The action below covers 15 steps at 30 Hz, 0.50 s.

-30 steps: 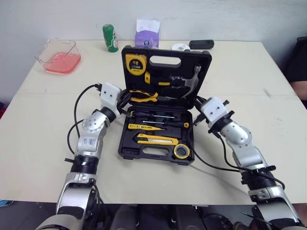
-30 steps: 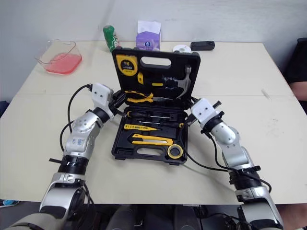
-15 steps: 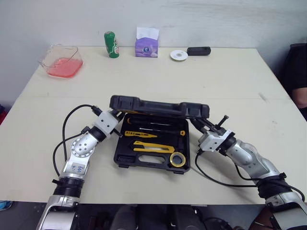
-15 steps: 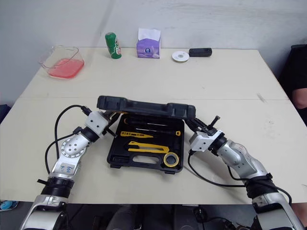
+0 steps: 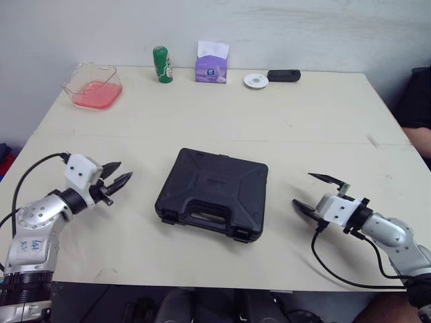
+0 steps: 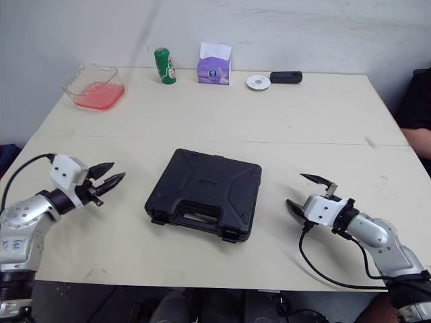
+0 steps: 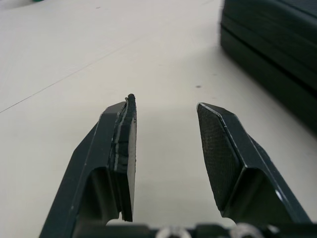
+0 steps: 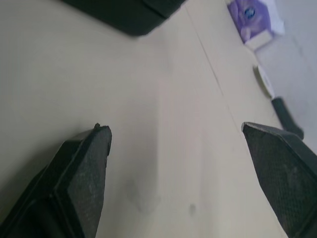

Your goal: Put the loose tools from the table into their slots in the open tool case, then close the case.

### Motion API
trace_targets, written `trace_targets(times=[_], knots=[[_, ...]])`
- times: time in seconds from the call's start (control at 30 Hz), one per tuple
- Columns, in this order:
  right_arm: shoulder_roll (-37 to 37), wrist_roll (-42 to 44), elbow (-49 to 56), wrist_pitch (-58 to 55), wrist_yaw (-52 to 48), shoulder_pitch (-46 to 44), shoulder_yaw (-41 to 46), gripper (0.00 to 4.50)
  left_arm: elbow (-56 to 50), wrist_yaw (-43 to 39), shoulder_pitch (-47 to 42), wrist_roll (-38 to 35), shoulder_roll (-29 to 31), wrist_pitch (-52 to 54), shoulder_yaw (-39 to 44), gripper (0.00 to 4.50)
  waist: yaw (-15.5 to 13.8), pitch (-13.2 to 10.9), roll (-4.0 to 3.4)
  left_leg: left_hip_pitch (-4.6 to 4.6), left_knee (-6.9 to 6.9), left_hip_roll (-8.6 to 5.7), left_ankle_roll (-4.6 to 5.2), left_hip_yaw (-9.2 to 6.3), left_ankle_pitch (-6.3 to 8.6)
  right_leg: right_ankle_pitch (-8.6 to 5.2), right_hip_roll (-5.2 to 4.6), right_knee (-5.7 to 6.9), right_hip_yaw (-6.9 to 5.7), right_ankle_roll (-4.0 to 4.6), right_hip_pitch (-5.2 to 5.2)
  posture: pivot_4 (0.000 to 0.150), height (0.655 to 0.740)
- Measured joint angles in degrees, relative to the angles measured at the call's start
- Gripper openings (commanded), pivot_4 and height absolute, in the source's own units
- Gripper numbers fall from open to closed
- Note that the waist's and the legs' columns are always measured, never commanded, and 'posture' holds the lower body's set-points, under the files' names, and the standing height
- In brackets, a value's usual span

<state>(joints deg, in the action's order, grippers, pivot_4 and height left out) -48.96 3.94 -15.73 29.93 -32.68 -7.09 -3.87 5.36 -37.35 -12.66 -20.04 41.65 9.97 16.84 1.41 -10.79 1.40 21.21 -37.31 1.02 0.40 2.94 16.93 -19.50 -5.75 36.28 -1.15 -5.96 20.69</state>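
Your tool case (image 5: 214, 192) lies shut at the middle of the worktop (image 5: 303, 114). Your left claw (image 5: 125, 169) is released, well left of it. Your right claw (image 5: 302, 188) is spread wide, right of it.

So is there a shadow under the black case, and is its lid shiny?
Left eye view: the case throws only a thin, soft shadow on the table along its near edge, and its lid has a faint pale sheen, no hard glare. Left wrist view: the case's side looks dark, nearly black.
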Motion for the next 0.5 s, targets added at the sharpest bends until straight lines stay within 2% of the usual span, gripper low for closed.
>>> trace_targets(times=[0.17, 0.2, 0.27, 0.33, 0.37, 0.5], knots=[[1.18, 12.93, 10.61, -13.64, -8.33, 4.22, 1.60, 4.40, 0.18, -0.69, -4.91, -0.02, -0.21, 1.25, -0.32, 2.11, 0.20, -0.01, -0.02, 0.02, 0.16, 0.00, -0.03, -0.01, 0.01, 0.00, 0.02, -0.18, -0.05, 0.00, 0.00, 0.150, 0.7400], [1.43, 14.92, 12.38, -16.16, -9.51, 5.05, 2.23, 4.16, 0.14, -1.37, -5.41, -0.03, -0.40, 1.75, -0.96, 1.86, 0.24, 0.00, -0.03, 0.02, 0.16, -0.01, -0.04, 0.01, 0.02, 0.00, 0.03, -0.20, -0.04, 0.00, 0.00, 0.150, 0.7400], [1.56, 17.41, 14.70, -19.73, -11.21, 5.99, 2.75, 3.54, 0.11, -2.40, -5.50, -0.02, -1.05, 2.56, -2.51, 1.26, 0.30, -0.01, -0.04, 0.02, 0.17, -0.01, -0.05, 0.03, 0.02, 0.00, 0.03, -0.24, -0.03, -0.01, 0.01, 0.150, 0.7400], [1.40, 19.31, 17.24, -23.30, -13.26, 7.27, 3.49, 2.57, 0.18, -3.24, -5.69, 0.17, -1.60, 3.48, -4.34, 0.34, 0.12, -0.01, -0.04, 0.05, 0.16, -0.01, -0.04, 0.00, 0.03, 0.00, 0.03, -0.26, -0.06, -0.01, 0.01, 0.150, 0.7400], [1.23, 19.68, 18.71, -25.25, -14.35, 7.97, 3.79, 2.14, 0.30, -3.63, -6.27, 0.46, -2.19, 4.02, -5.45, 0.01, 0.06, -0.01, -0.04, 0.06, 0.15, -0.01, -0.04, -0.01, 0.03, 0.00, 0.03, -0.25, -0.07, -0.01, 0.01, 0.150, 0.7400], [1.12, 19.18, 21.10, -29.49, -15.65, 7.91, 3.87, 0.08, 0.70, -4.35, -7.90, 1.85, -2.56, 4.35, -7.95, 0.00, 0.03, -0.01, -0.04, 0.06, 0.14, -0.02, -0.03, -0.01, 0.03, 0.01, 0.02, -0.26, -0.06, -0.01, 0.01, 0.150, 0.7400]])
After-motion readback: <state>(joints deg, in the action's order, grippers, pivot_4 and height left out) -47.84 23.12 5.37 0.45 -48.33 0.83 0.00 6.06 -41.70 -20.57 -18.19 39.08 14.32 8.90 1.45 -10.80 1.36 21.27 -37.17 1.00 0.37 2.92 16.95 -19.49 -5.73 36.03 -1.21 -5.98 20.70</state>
